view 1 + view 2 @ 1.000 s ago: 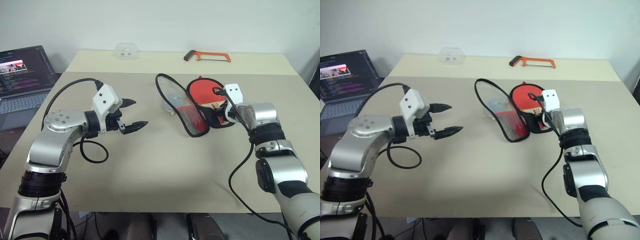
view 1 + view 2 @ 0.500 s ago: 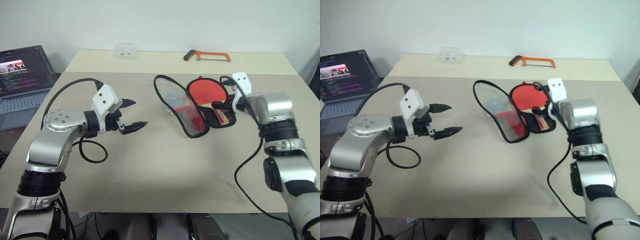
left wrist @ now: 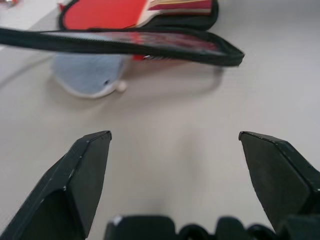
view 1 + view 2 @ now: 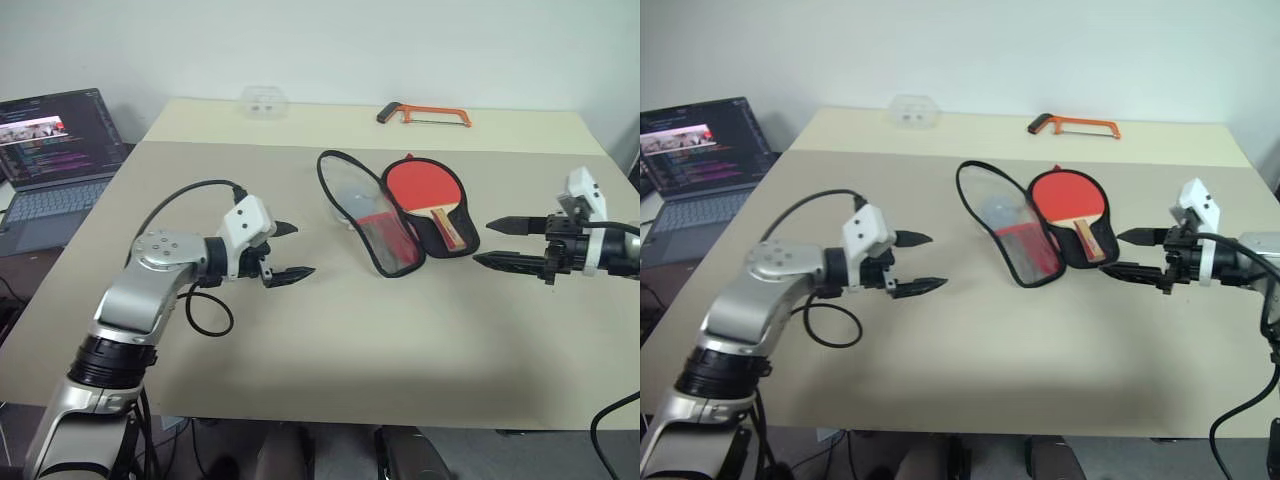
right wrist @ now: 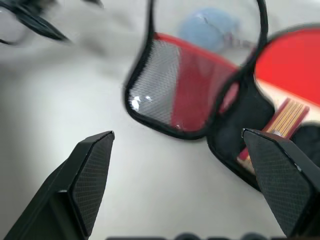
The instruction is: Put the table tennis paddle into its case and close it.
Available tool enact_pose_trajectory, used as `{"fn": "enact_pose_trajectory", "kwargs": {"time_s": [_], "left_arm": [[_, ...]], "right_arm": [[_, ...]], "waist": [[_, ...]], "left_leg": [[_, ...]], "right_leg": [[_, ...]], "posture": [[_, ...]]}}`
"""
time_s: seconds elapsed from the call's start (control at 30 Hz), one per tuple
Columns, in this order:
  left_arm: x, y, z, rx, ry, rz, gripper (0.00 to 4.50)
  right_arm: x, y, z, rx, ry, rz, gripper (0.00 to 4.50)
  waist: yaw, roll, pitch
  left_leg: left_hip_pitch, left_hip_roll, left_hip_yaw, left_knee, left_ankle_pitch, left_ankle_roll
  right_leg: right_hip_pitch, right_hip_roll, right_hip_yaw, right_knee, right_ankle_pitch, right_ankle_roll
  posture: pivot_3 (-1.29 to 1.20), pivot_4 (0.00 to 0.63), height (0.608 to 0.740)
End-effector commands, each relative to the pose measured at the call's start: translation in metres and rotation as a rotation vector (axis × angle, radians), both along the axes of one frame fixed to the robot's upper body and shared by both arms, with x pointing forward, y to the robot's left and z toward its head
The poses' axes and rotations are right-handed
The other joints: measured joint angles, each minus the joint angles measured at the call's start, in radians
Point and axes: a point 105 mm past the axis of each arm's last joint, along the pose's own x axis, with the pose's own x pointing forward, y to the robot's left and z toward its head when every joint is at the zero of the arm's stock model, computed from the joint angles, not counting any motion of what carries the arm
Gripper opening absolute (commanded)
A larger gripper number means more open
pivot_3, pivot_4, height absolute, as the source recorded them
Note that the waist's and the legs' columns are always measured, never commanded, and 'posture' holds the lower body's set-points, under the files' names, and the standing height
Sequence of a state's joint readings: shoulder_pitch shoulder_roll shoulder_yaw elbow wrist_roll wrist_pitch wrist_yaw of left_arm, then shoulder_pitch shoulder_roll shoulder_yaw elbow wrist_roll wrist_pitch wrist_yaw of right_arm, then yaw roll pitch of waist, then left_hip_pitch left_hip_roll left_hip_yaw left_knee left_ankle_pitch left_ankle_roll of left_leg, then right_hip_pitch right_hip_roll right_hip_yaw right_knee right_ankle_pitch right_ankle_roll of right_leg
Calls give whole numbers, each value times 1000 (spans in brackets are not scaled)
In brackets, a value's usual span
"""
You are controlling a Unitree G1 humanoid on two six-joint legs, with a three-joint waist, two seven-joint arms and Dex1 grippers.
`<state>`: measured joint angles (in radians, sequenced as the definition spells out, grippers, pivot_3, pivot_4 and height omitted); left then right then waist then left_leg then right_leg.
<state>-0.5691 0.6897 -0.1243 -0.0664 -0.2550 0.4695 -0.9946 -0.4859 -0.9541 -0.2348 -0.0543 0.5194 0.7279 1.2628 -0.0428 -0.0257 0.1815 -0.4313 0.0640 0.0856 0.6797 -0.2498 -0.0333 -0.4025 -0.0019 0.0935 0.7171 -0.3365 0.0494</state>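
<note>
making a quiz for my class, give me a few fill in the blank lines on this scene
1. The paddle lies in the ___ case.
2. Both the left gripper and the right gripper are ___.
3. The orange saw lies at the table's ___ edge.

Missing words: open; open; far

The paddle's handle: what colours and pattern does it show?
The paddle's handle is pale wood with red and dark lengthwise stripes, clearest in the right wrist view.

The laptop (image 4: 52, 150) is cut off at the left edge. The small clear thing (image 4: 265, 101) at the table's far edge is too small to identify.
</note>
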Motion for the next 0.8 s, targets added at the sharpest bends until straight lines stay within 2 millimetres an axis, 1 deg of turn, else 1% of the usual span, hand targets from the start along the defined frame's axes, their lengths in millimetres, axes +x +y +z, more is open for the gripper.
{"fn": "enact_pose_trajectory", "kwargs": {"time_s": [0.03, 0.13, 0.23, 0.3, 0.33, 0.5, 0.63, 0.8], "left_arm": [[12, 0, 6, 13, -57, 34, 3215], [20, -7, 4, -13, -53, 47, 2093], [30, -22, 1, -32, -55, 59, 1011], [34, -31, -2, -34, -57, 60, 200], [36, -38, -3, -43, -58, 60, 27], [45, -69, 2, -99, -83, 58, 27], [40, -103, 11, -148, -91, -14, 27], [37, -133, 21, -186, -118, -76, 27]], "right_arm": [[-16, 6, 22, 14, -124, 87, 4500], [-19, 8, 23, 22, -151, 87, 4500], [-21, 8, 24, 24, -167, 82, 4500], [-22, 8, 25, 26, -177, 77, 4500], [-22, 7, 25, 27, -181, 73, 4500], [-22, 5, 28, 27, -196, 56, 4500], [-22, 2, 28, 19, -206, 32, 4500], [-23, -2, 32, 20, -230, -2, 4500]], "waist": [[-3, 0, 0], [-4, 0, 0], [7, 0, 0], [12, 0, 0], [13, 0, 0], [14, 0, 0], [14, 0, 0], [13, 0, 0]], "left_leg": [[0, 1, -1, 0, 0, 0], [0, 1, -1, 0, 0, 0], [0, 0, -1, 1, 0, 0], [0, 0, -1, 1, 0, 0], [0, 0, -1, 1, 0, 0], [0, 0, -1, 1, 0, 0], [0, 0, -1, 1, 0, -1], [0, 0, -1, 1, 2, -3]], "right_leg": [[0, 1, 0, 0, 0, 0], [1, 1, 0, 0, 0, 0], [1, 0, -1, -1, 0, 0], [1, 0, -1, -1, 0, 0], [2, 0, -1, -1, 0, 0], [2, 0, -1, -2, 0, 0], [2, 0, -1, -2, 0, 0], [3, 0, -1, -2, 0, 0]], "posture": [[0, 150, 740], [0, 150, 740], [0, 150, 740], [0, 150, 740], [0, 150, 740], [0, 150, 740], [0, 150, 740], [0, 150, 740]]}}
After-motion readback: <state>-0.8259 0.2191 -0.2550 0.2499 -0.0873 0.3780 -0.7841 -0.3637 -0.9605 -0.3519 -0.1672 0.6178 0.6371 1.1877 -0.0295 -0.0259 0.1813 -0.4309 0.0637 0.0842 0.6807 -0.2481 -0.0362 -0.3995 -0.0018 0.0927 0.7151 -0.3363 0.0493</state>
